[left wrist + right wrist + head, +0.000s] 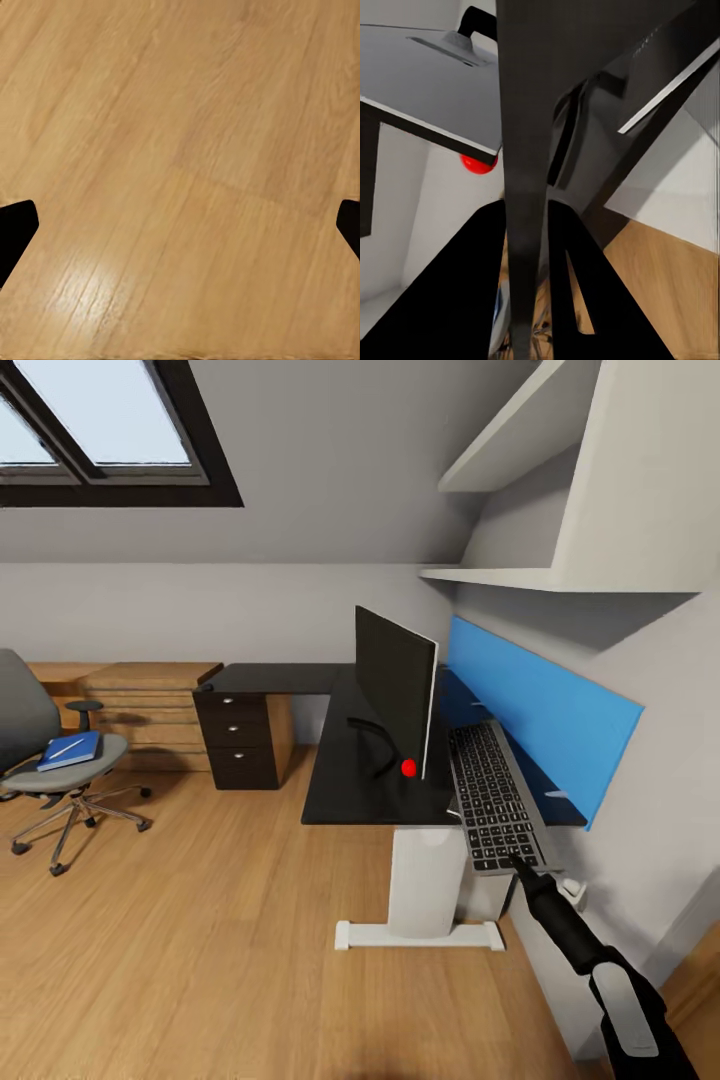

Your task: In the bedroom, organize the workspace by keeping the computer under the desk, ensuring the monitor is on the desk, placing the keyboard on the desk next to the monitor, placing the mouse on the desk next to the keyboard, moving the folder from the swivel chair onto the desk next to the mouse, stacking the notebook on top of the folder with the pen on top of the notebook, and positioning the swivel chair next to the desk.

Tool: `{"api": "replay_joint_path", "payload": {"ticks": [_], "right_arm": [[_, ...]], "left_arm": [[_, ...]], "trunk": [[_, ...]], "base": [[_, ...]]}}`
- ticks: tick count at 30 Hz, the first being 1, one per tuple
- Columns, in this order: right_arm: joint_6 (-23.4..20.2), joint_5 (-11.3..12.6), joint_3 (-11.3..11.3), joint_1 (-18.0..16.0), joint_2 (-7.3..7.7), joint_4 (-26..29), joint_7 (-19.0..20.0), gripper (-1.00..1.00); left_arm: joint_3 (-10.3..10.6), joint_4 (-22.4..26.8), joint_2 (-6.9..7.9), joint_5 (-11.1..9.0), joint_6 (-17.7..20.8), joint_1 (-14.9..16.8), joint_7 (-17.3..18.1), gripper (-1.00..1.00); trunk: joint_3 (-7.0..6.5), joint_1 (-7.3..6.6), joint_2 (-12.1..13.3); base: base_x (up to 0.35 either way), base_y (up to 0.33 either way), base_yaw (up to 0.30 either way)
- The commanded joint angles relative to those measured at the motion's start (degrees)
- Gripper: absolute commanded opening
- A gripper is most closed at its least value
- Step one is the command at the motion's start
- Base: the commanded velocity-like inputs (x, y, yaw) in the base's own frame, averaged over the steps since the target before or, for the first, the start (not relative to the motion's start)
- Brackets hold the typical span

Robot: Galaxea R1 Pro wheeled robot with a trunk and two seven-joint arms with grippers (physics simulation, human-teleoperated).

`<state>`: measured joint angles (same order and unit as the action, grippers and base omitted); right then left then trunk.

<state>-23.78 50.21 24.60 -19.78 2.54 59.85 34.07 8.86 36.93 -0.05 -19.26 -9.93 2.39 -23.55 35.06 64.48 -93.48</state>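
- The right arm reached forward from the lower right of the head view, stretched up toward the near end of the desk.
- The right gripper was clamped on the near edge of the keyboard; in the right wrist view its two black fingers pressed either side of a thin dark slab seen edge-on.
- The keyboard was held in the air at the desk's right side, between the monitor and a blue wall panel, its near end jutting past the desk edge.
- The monitor stood upright on the desk, seen nearly edge-on, with a red light at its lower corner.
- The left gripper's fingers sat wide apart over bare wooden floor.
- The chair stood well apart from the desk at far left, holding the folder on its seat, with the pen on top.
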Motion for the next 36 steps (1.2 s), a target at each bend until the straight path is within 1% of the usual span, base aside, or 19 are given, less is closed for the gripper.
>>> {"api": "replay_joint_path", "payload": {"ticks": [1, 4, 7, 13, 18, 29, 33, 36], "right_arm": [[-0.57, 0.65, 0.10, 0.07, 0.00, -0.02, 0.22, -1.00], [-0.50, 0.60, 0.10, 0.30, 0.00, -0.14, 0.38, -1.00], [-0.48, 0.60, 0.10, 0.36, 0.01, -0.16, 0.59, -1.00], [-0.54, 0.59, 0.09, 0.55, 0.04, -0.24, 0.67, -1.00], [-0.56, 0.54, 0.10, 1.71, 0.04, -0.19, 0.66, -1.00], [-1.15, 0.67, 0.02, 1.90, 0.09, -0.26, 0.74, -1.00], [-1.69, 0.60, 0.01, 1.93, 0.15, -0.26, 0.74, -1.00], [-1.77, 0.67, 0.01, 1.93, 0.60, -0.26, 0.74, -1.00]], "left_arm": [[0.37, -0.02, 0.05, -0.61, -0.37, 0.03, -0.36, 1.00], [0.37, -0.02, 0.05, -0.61, -0.35, 0.03, -0.36, 1.00], [0.37, -0.02, 0.05, -0.61, -0.36, 0.04, -0.36, 1.00], [0.37, -0.02, 0.05, -0.61, -0.35, 0.01, -0.36, 1.00], [0.37, -0.02, 0.05, -0.61, -0.35, 0.03, -0.36, 1.00], [0.37, -0.02, 0.05, -0.69, -0.35, 0.03, -0.36, 1.00], [0.37, -0.02, 0.05, -0.69, -0.35, 0.02, -0.36, 1.00], [0.35, -0.02, 0.05, -0.69, -0.35, 0.01, -0.36, 1.00]], "trunk": [[0.05, -0.04, -0.03], [0.05, -0.04, -0.03], [0.05, -0.04, -0.03], [0.05, -0.04, -0.03], [0.05, -0.04, -0.03], [0.05, -0.04, -0.03], [0.05, -0.04, -0.03], [0.05, -0.04, -0.03]], "base": [[-0.334, 0.000, 0.000], [-0.322, 0.000, 0.000], [-0.124, 0.000, 0.000], [-0.020, 0.000, 0.000], [-0.002, 0.000, 0.000], [-0.004, 0.000, 0.000], [-0.267, 0.000, 0.000], [-0.331, 0.000, 0.000]]}}
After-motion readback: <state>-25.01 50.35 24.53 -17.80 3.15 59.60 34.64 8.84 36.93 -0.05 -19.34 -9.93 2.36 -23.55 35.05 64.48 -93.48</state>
